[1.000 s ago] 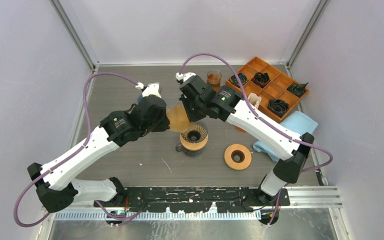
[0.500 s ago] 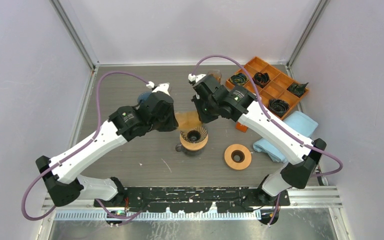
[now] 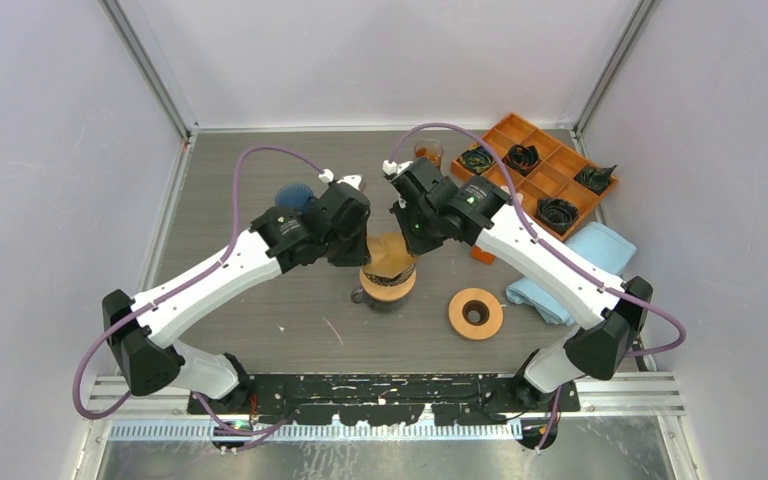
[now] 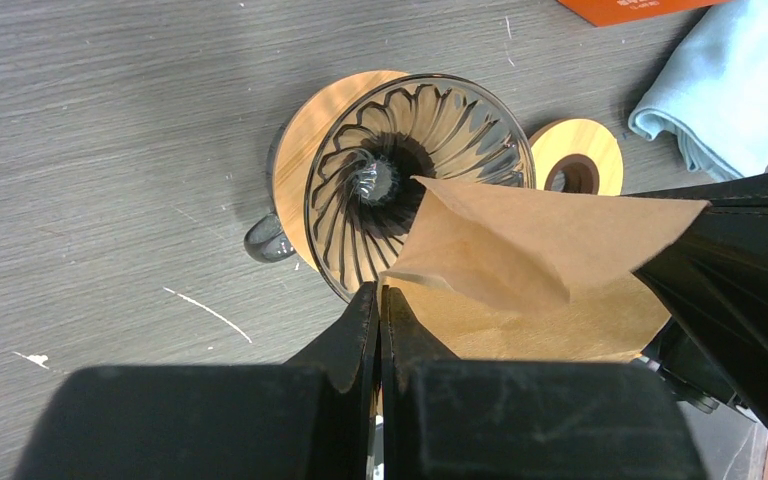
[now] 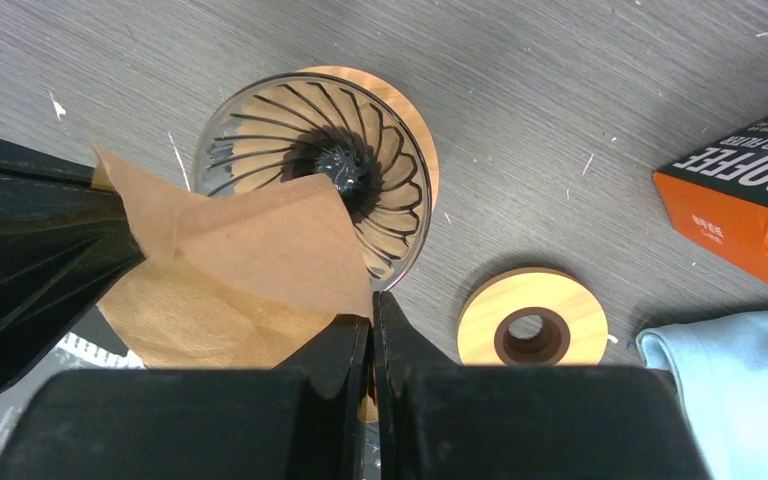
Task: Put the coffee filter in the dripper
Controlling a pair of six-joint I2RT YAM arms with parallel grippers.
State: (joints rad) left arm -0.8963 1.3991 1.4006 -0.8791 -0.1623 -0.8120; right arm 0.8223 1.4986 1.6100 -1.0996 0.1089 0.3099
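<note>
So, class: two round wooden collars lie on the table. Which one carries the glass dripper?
The wooden collar under the brown paper filter: the ribbed glass dripper sits in it. The other collar, nearer the blue cloth, is bare.

The coffee filter (image 4: 540, 250) is being recorded as matt, creased brown paper; the dripper (image 4: 430, 110) as glossy ribbed clear material on a smooth wooden collar (image 4: 295, 170); the table (image 4: 110, 150) as matt, scratched grey grain.
</note>
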